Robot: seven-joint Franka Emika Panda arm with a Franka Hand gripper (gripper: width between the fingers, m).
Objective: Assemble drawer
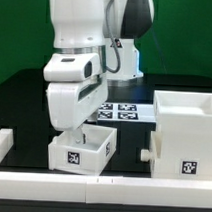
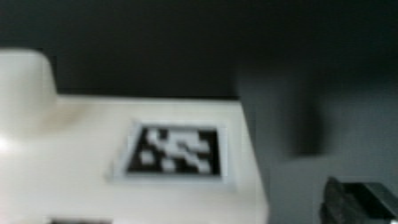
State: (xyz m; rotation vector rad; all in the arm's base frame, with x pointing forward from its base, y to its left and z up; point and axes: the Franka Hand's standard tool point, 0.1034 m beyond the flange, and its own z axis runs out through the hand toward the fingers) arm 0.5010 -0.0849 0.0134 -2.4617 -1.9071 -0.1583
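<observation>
While the arm is hanging right over a small tray (image 1: 80, 150) of the drawer, the gripper (image 1: 68, 130) is reaching down inside it (jaw state I cannot tell), and the large housing (image 1: 185, 137) is standing just beside this tray.

A black counter (image 1: 19, 100) carries everything in the exterior view. Low white rails edge it: 1 long rail (image 1: 101, 184) runs along the near side, and a shorter rail (image 1: 0, 141) sits at the exterior view's left. The marker board (image 1: 120, 111) lies flat further back, showing about 4 black-and-white tags. Behind the counter hangs a green backdrop (image 1: 22, 30).
</observation>
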